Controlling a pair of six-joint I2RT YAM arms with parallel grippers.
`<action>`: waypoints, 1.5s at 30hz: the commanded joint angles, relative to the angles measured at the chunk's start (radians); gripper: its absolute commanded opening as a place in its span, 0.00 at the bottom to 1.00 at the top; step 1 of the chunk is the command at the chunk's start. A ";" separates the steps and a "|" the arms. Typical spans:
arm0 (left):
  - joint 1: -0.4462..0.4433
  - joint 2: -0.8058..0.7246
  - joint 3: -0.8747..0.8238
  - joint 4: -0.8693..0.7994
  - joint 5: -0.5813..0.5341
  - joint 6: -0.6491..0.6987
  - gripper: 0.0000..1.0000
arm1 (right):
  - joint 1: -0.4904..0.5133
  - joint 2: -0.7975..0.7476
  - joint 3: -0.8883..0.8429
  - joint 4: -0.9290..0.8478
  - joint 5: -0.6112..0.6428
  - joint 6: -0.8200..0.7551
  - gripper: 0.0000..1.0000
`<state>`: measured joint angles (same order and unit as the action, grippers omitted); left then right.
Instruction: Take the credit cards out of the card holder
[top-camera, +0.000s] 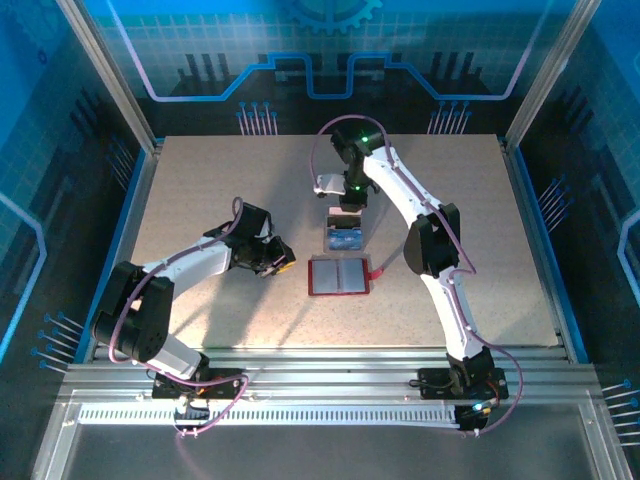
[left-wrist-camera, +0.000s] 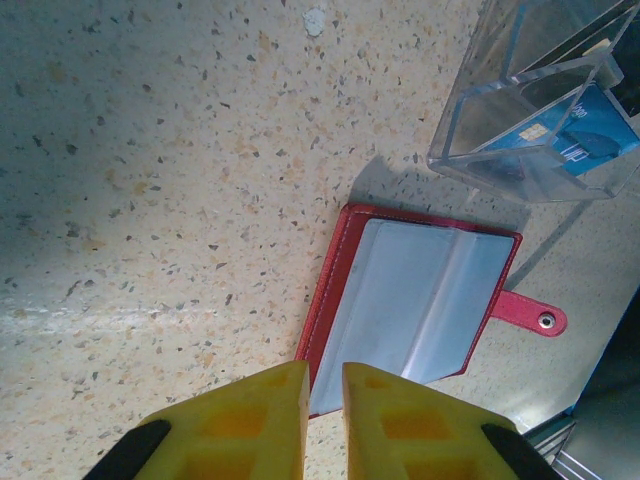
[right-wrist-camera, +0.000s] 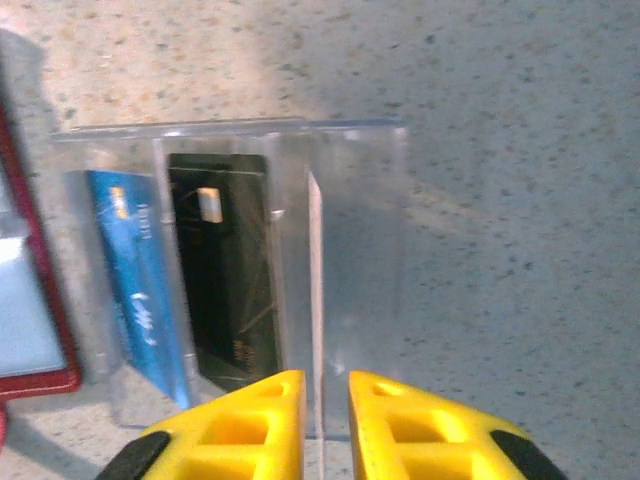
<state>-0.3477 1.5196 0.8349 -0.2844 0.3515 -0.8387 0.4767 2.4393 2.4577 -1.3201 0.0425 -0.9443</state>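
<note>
The red card holder (top-camera: 339, 276) lies open and flat at mid-table, grey pockets up, its strap tab (left-wrist-camera: 530, 318) pointing right. Just behind it stands a clear slotted stand (top-camera: 342, 236) holding the credit cards: a blue one (right-wrist-camera: 135, 290), a dark one (right-wrist-camera: 225, 270) and a thin pale one seen edge-on (right-wrist-camera: 316, 300). My right gripper (right-wrist-camera: 327, 375) hovers over the stand, jaws slightly parted around the pale card's edge, which sits close to the left finger. My left gripper (left-wrist-camera: 325, 368) is in the air just left of the holder, with a narrow gap and nothing between its fingers.
The speckled tabletop (top-camera: 200, 190) has free room to the left and right of the holder. Blue enclosure walls (top-camera: 60, 150) ring the table, and an aluminium rail (top-camera: 330, 370) runs along the near edge by the arm bases.
</note>
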 joint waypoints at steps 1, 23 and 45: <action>0.009 0.008 0.007 -0.026 -0.005 -0.010 0.17 | -0.001 -0.017 -0.026 0.084 0.052 0.036 0.22; -0.046 0.063 0.021 0.066 0.036 -0.034 0.19 | -0.004 -0.357 -0.485 0.359 -0.021 0.267 0.28; -0.103 0.195 0.017 0.176 0.080 -0.065 0.18 | 0.049 -0.754 -1.103 0.740 -0.228 1.012 0.14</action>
<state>-0.4435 1.6958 0.8425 -0.1207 0.4088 -0.8925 0.5106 1.7386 1.4200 -0.6773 -0.0937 -0.1043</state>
